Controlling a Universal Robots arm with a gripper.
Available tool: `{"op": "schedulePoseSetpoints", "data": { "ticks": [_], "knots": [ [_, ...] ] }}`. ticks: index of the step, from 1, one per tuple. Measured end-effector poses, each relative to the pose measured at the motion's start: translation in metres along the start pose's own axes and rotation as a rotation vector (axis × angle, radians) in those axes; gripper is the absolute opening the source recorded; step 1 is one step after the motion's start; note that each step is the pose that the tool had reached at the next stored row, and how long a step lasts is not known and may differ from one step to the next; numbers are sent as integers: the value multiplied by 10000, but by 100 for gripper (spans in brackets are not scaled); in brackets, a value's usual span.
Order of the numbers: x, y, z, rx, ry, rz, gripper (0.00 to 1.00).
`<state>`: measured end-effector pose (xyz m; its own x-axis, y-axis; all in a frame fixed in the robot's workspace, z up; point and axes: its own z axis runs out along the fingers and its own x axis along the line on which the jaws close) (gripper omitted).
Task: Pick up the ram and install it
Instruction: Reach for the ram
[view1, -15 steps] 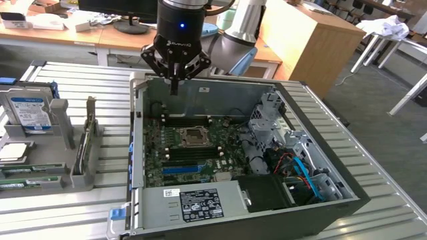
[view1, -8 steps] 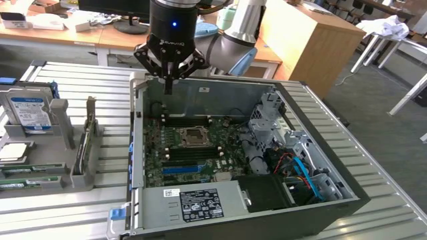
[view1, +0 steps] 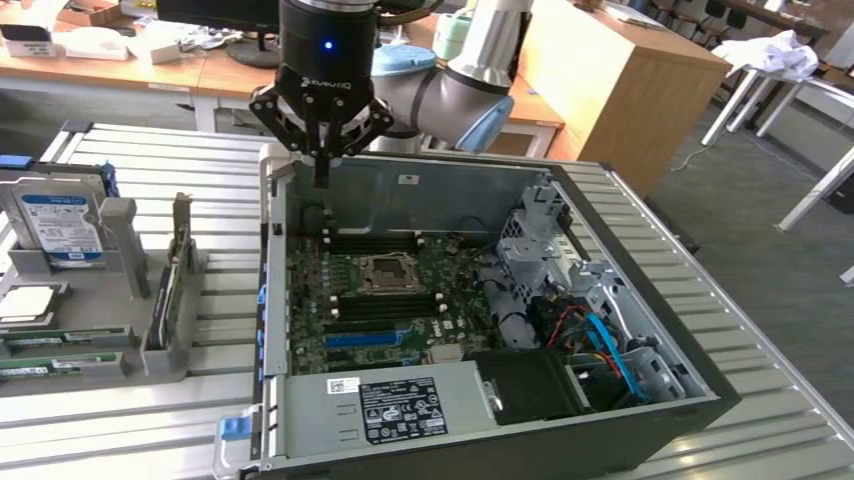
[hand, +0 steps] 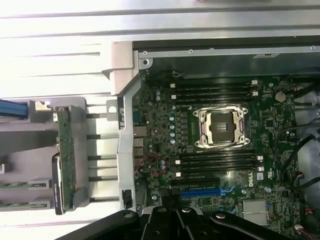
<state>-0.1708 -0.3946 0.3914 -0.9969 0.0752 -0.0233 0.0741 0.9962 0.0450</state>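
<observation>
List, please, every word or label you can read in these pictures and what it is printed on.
"ROBOTIQ": on the body of the gripper.
"DELL": sideways on the motherboard.
Too small to read: the power supply label and the hard drive label.

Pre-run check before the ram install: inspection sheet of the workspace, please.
Surface: ribbed metal table; open PC case on it.
Job's things: ram on edge in the grey rack beside the case, not held; black motherboard slots look empty.
Clutter: hard drive upright in the rack.
Grippers: tool shut, nothing seen in it, above the case's far corner on the exterior view's left.
Cables: blue and red cables inside the case.
Surroundings: wooden desks behind.
</observation>
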Motion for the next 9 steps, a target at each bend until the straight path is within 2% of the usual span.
{"op": "schedulePoseSetpoints", "data": {
  "ticks": [9],
  "knots": [
    [188,6,2,-1,0,1,11]
  ]
}}
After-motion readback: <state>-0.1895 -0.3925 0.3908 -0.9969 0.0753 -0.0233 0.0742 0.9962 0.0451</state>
